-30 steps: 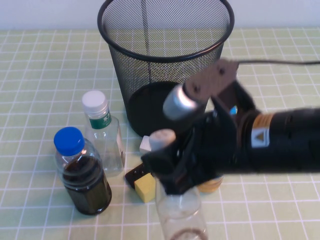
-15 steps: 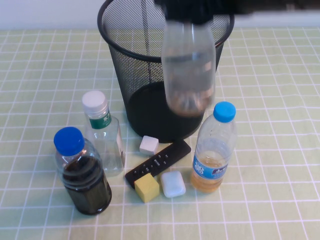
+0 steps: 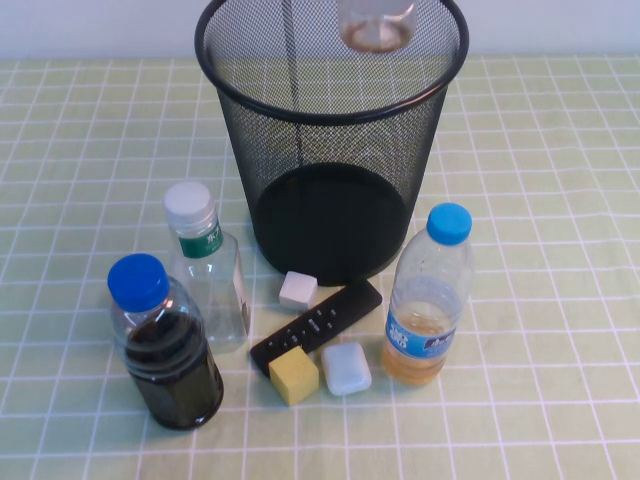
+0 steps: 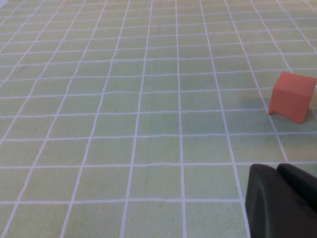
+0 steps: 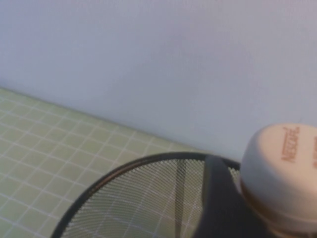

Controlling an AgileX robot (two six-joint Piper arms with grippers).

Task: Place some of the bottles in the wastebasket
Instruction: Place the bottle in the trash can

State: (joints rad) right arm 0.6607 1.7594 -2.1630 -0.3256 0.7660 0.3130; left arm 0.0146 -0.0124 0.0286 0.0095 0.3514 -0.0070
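High view: the green-labelled bottle point(image 3: 207, 262) waits on the table; behind it the wastebasket point(image 3: 330, 130); above its far rim hangs the small bottle point(image 3: 377, 22), gripped beside its cap by the right gripper point(image 5: 233, 208). Next: release. The left gripper point(image 4: 282, 201) is parked low over the table, aperture unclear.

Small clear bottle point(image 3: 376, 24) hangs above the wastebasket point(image 3: 330, 150) opening near its far rim, base down, only the lower part showing at the high view's top edge. In the right wrist view its white cap point(image 5: 285, 173) with brownish neck sits right against a dark finger point(image 5: 218, 208) of the right gripper. Wastebasket: round black wire mesh, thick rim, solid base, upright, directly below that gripper. Taller flat-sided bottle point(image 3: 208, 275), white cap, green neck label, stands upright low and left of the gripper, beside the wastebasket.
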